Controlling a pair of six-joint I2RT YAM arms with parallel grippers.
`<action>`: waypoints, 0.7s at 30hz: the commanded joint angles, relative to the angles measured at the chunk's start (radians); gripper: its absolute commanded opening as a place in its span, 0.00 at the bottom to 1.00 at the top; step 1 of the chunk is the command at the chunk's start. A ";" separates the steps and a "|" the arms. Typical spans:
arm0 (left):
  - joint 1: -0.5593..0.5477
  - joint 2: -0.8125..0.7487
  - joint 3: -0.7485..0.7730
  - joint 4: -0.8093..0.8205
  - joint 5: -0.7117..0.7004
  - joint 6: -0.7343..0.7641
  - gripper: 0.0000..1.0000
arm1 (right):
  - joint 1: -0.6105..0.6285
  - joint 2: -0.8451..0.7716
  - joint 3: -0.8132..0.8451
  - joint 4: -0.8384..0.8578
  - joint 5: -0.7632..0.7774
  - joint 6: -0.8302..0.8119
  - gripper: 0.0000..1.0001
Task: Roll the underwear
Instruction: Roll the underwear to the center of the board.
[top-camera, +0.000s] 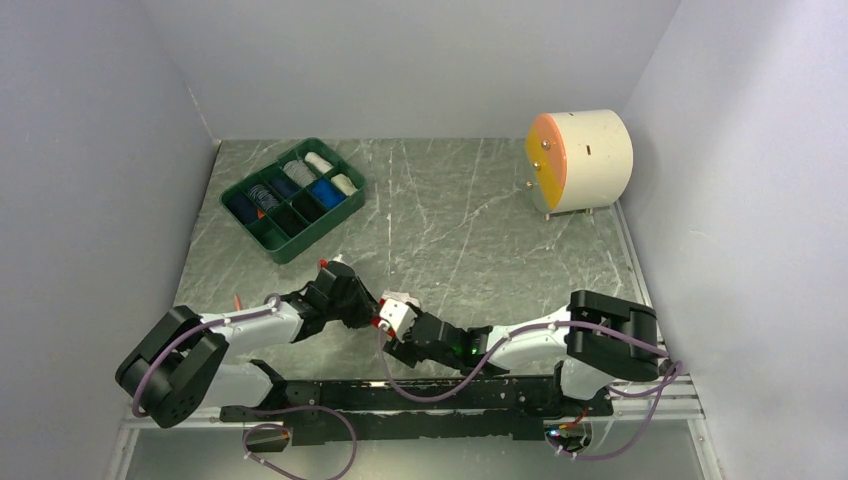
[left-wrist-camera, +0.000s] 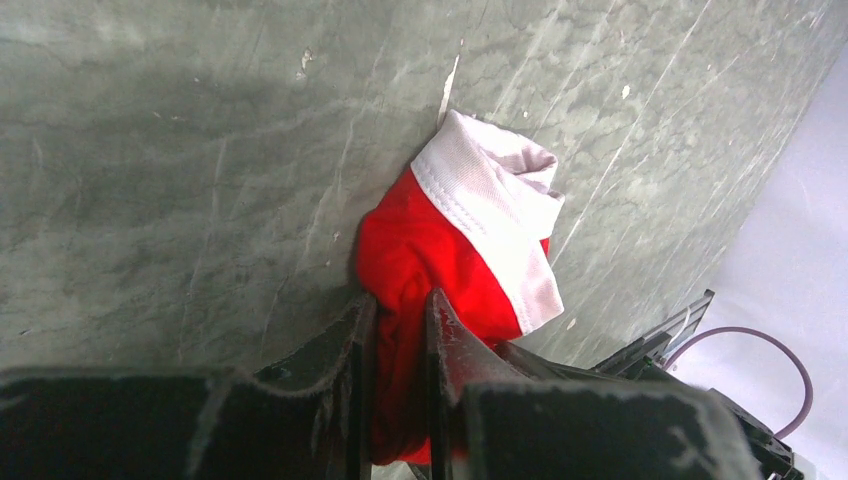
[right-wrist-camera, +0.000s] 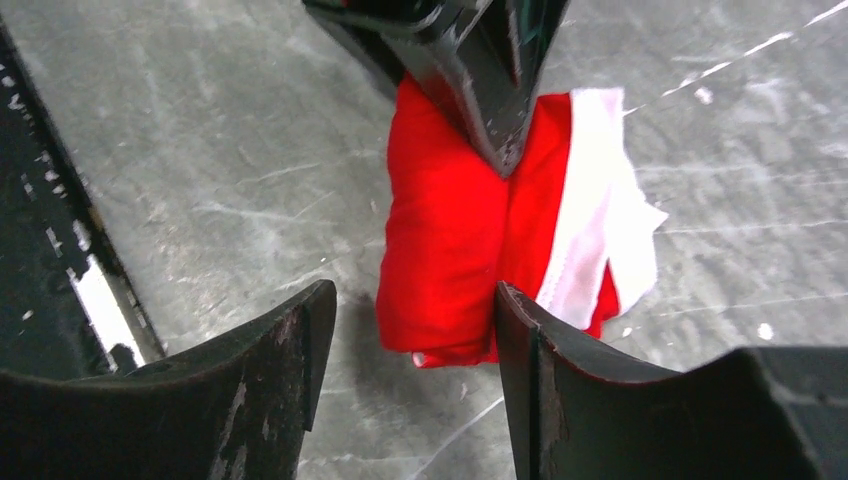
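While the left arm stretches low, left fingers pinch red underwear.

One red underwear roll, one green compartment tray, one cream drum.

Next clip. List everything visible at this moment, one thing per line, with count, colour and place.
red underwear: one, bright red with a white waistband, bundled on the table, near centre
tray: one, green, compartmented, back left
rolled items: several, black, blue, white and striped, in the tray's compartments; exact count unclear
drum: one, cream with an orange-and-yellow face, back right
table: one, grey-green, marbled
cables: purple, along both arms
left tool: black, shut on the red underwear
right tool: black, open, one finger on either side of the bundle
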 joint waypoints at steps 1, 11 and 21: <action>-0.001 0.035 -0.023 -0.138 -0.029 0.034 0.05 | 0.021 0.027 0.078 0.027 0.147 -0.088 0.63; -0.001 0.023 -0.022 -0.148 -0.032 0.034 0.05 | 0.028 0.090 0.131 -0.001 0.169 -0.081 0.62; 0.000 0.013 -0.013 -0.178 -0.034 0.040 0.05 | 0.027 0.118 0.085 0.012 0.104 0.060 0.21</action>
